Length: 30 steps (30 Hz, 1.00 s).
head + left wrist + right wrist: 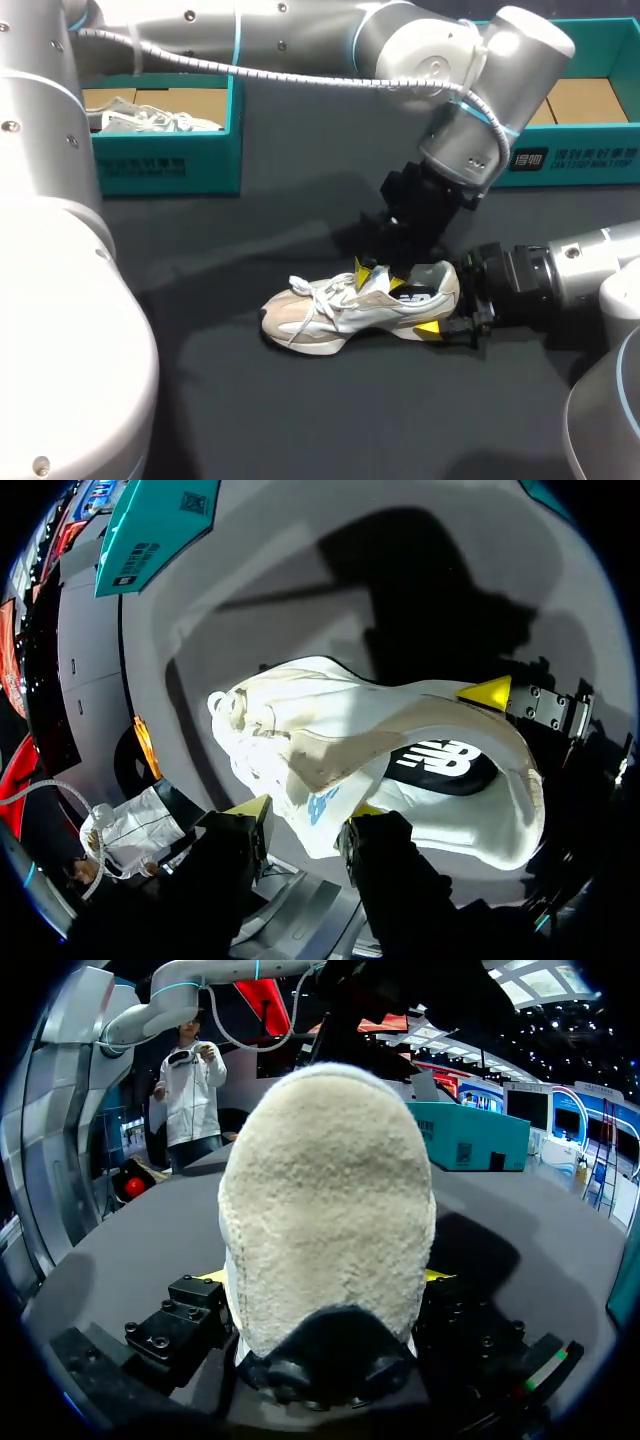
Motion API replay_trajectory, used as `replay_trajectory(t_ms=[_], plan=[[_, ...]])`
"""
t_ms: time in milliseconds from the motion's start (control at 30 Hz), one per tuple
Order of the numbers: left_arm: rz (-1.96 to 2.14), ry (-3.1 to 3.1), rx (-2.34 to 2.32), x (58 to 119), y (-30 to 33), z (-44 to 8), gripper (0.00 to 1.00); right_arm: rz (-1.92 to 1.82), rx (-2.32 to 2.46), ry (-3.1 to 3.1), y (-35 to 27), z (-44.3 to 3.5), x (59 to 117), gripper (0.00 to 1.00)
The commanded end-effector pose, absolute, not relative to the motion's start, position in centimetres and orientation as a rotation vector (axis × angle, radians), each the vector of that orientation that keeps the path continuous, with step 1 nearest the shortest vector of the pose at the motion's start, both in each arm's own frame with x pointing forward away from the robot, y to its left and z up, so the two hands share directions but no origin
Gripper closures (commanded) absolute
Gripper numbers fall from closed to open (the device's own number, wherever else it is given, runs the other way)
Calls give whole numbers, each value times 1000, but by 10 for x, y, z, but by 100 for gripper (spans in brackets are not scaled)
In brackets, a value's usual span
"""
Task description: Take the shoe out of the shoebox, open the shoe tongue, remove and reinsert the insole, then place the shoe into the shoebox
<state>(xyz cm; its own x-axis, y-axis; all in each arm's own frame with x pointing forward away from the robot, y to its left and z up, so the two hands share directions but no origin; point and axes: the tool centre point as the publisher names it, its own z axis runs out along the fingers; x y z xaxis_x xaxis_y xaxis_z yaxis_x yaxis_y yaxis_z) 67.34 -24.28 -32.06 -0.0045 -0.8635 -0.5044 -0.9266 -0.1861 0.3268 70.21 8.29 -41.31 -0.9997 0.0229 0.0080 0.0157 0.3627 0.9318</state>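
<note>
two pincers work on one beige sneaker [345, 312], which stands sole-down on the dark table [250, 400], well apart from the teal shoebox [165, 165]. the right pincer [322, 1280] is clamped across the heel from behind. the left pincer [307, 810] comes down from above and is closing on the tongue [300, 770] at the opening. the dark insole [440, 765] lies inside. likely risks: a sharp pull could slip the thin tongue free, or the heel could twist out of the right grip and tip the sneaker.
</note>
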Motion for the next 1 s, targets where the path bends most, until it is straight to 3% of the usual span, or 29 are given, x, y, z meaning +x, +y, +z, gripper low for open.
replay_trajectory(t_ms=[33,100,133,500,567,667,833,1000], plan=[[925,1937,-2179,674,-232,-314,85,1765,38,2593,84,-413,701,100],[917,1966,-2171,672,-229,-311,98,1765,38,2593,84,-413,701,100],[907,1976,-2165,670,-228,-310,100,1765,38,2593,84,-413,701,100],[818,2075,-2099,650,-218,-301,100,1765,38,2593,84,-413,701,100],[820,2083,-2091,652,-217,-301,96,1765,38,2593,84,-413,701,100],[822,2081,-2093,658,-221,-303,78,1765,38,2593,84,-413,701,100],[845,2116,-2045,668,-225,-305,60,1765,38,2593,84,-413,701,100],[863,2153,-1973,677,-231,-305,55,1765,38,2593,84,-413,701,100]])
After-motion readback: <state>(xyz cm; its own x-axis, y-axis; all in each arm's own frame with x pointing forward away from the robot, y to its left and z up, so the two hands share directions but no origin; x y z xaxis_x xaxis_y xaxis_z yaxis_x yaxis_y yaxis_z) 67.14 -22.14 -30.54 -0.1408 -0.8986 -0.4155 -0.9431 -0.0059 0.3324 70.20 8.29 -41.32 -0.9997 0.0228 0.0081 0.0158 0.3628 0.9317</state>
